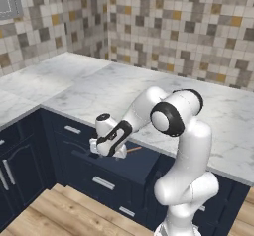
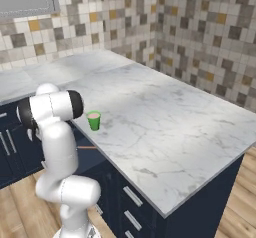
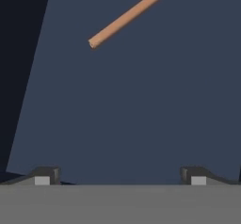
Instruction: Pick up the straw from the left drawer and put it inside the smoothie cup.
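Your arm bent forward and down, its jaws (image 3: 120, 176) wide apart and empty over the open drawer (image 1: 144, 163). The hand view showed the straw (image 3: 132, 13) lying on the drawer floor; the right view showed the cup (image 2: 93, 120) on the surface (image 2: 165, 127).

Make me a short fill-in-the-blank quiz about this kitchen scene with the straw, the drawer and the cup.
1. The straw lies on the floor of the open left ____.
2. The smoothie cup stands on the marble ____.
3. The gripper has its fingers spread ____ above the drawer floor, holding nothing.

Missing words: drawer; counter; open
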Robot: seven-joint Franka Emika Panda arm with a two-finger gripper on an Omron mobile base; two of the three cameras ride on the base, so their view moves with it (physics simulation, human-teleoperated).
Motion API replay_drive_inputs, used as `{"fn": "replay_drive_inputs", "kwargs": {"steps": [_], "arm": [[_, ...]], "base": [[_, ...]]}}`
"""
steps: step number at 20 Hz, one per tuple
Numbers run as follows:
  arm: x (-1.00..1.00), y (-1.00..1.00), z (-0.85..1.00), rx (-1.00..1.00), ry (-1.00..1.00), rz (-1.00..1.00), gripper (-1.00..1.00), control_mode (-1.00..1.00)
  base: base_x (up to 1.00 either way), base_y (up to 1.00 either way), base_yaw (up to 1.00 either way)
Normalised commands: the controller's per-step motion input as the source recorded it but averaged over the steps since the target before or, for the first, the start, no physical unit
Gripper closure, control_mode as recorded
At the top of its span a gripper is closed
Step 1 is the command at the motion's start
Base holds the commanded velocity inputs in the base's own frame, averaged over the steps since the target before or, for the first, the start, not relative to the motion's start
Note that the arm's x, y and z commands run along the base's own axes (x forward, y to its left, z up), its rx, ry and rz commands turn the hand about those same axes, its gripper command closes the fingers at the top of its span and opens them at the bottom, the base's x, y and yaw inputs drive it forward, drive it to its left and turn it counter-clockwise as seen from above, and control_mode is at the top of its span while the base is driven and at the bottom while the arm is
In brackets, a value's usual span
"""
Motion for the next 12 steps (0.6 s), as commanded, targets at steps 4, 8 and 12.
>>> {"fn": "replay_drive_inputs", "kwargs": {"steps": [4, 8, 12], "arm": [[0.16, 0.03, -0.28, 0.00, 0.03, 0.00, -1.00, -1.00], [0.18, 0.00, -0.34, 0.00, 0.04, -0.01, -1.00, -1.00], [0.08, 0.00, -0.36, 0.00, 0.08, -0.01, -1.00, -1.00]], "base": [[0.00, 0.00, 0.00], [0.00, 0.00, 0.00], [0.00, 0.00, 0.00]]}}
